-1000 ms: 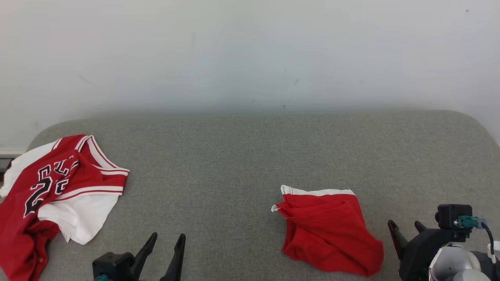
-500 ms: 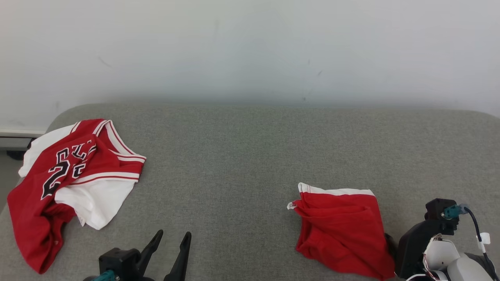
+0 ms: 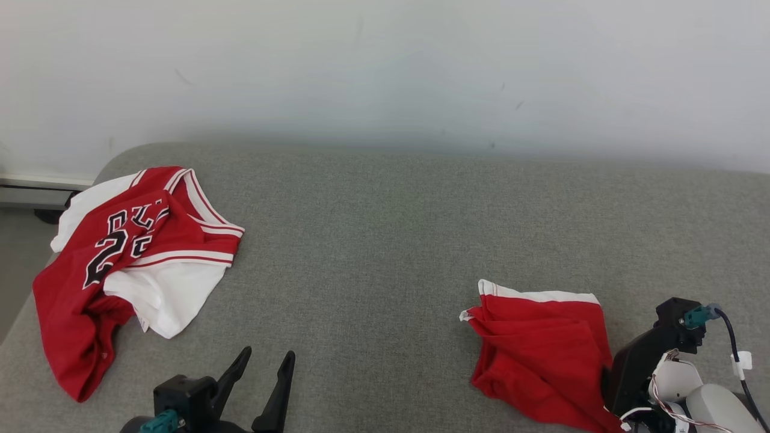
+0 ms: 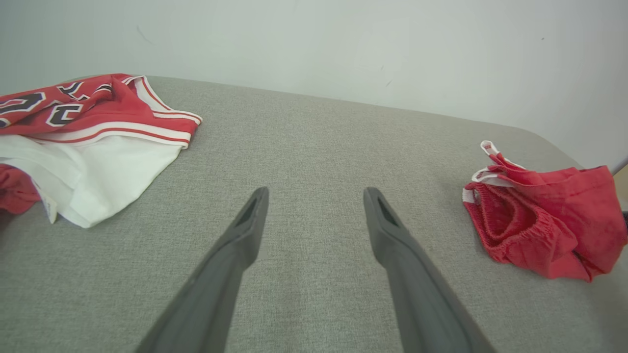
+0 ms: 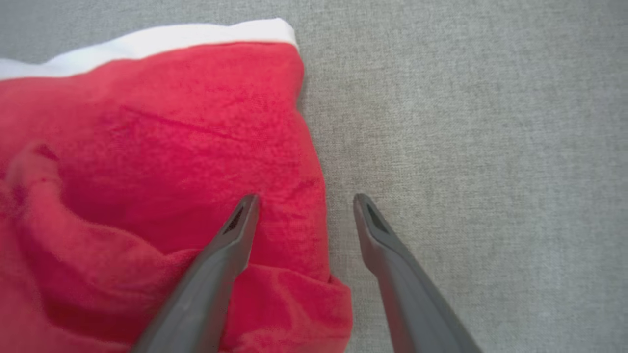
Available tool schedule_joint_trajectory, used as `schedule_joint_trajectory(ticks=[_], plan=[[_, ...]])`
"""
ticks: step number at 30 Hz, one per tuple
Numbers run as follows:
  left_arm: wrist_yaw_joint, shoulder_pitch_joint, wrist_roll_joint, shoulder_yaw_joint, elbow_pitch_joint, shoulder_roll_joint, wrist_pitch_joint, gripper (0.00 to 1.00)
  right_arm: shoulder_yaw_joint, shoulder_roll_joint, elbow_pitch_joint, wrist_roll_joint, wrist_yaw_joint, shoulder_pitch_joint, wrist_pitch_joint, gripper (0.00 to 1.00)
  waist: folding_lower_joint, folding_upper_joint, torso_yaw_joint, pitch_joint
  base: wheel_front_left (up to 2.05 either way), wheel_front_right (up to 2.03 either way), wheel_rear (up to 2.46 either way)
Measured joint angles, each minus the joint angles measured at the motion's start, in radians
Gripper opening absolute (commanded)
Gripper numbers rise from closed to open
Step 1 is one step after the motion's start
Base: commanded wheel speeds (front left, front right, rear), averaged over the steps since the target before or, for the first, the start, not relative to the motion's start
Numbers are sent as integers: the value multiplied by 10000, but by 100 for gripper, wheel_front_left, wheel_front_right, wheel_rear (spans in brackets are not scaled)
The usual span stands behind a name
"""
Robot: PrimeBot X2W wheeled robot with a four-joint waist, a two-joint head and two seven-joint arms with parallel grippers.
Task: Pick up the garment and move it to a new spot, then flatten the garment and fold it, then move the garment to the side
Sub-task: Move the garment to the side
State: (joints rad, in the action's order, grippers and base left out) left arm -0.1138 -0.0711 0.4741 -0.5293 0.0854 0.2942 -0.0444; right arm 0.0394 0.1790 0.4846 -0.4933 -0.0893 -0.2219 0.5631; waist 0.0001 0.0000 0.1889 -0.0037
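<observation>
We had the right gripper (image 5: 304, 201) wide open, empty, over the right edge of the shorts (image 3: 541, 343); left gripper (image 3: 264, 361) open, empty, well apart leftward.

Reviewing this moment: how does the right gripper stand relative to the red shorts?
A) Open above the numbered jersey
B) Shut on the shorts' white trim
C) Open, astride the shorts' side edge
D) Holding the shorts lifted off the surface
C: in the right wrist view the right gripper is open, with one finger over the red shorts and the other over the bare grey surface beside them.
</observation>
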Motion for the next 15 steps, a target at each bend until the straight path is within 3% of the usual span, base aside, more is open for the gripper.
schedule_joint_trajectory(ticks=[15], plan=[[96, -23, -61, -115, -61, 38, 150, 100, -755, -119, 924, -575, -165, -477, -8, 100, 0, 0, 343, 263, 0, 0, 0]])
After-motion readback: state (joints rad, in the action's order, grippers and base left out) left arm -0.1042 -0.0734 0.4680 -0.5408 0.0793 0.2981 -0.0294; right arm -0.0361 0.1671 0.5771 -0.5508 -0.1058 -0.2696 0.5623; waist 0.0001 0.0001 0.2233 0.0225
